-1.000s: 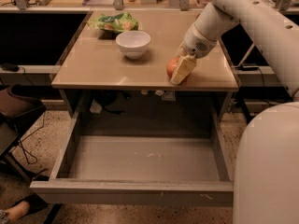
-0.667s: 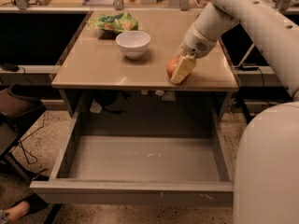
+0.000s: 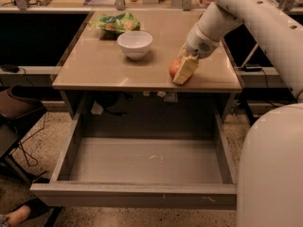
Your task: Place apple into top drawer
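Observation:
The apple (image 3: 174, 68), round and red-orange, sits on the tan table top (image 3: 99, 65) near its front right edge. My gripper (image 3: 182, 69) comes down on it from the upper right, and its cream fingers (image 3: 186, 70) close around the apple, one in front and one hidden behind. The apple still rests on the table. The top drawer (image 3: 142, 162) is pulled fully out below the table's front edge; it is grey, shallow and holds nothing.
A white bowl (image 3: 135, 43) stands at the table's middle, left of the apple. A green snack bag (image 3: 116, 22) lies behind it. My white arm and base (image 3: 270, 169) fill the right side. A chair (image 3: 14, 112) stands at the left.

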Robot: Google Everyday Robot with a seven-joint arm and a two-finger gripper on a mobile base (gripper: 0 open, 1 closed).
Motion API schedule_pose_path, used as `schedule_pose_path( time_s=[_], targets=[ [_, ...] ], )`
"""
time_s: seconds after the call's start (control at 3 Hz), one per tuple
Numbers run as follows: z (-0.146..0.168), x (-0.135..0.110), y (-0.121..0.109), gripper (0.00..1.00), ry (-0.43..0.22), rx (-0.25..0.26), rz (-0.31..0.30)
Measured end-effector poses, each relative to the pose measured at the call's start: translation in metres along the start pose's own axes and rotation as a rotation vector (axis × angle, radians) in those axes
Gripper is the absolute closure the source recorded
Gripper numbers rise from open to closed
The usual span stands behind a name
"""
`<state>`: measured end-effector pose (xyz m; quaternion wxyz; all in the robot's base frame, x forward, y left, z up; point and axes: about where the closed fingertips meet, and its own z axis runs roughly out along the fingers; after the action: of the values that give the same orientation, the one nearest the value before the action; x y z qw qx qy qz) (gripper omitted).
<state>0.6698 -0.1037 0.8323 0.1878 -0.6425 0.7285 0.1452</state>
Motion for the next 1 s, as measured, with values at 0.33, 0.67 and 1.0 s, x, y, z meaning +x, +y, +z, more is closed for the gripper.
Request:
schedule_pose_path(
  time_s=[0.33, 0.67, 1.0],
  targets=[
    [0.0000, 0.0000, 0.0000, 1.00, 0.000, 0.000, 0.000],
    [0.0032, 0.0004, -0.0043, 1.00, -0.002, -0.020, 0.007],
    [0.0058, 0.0024, -0.0077, 1.00, -0.011, -0.038, 0.020]
  ],
)
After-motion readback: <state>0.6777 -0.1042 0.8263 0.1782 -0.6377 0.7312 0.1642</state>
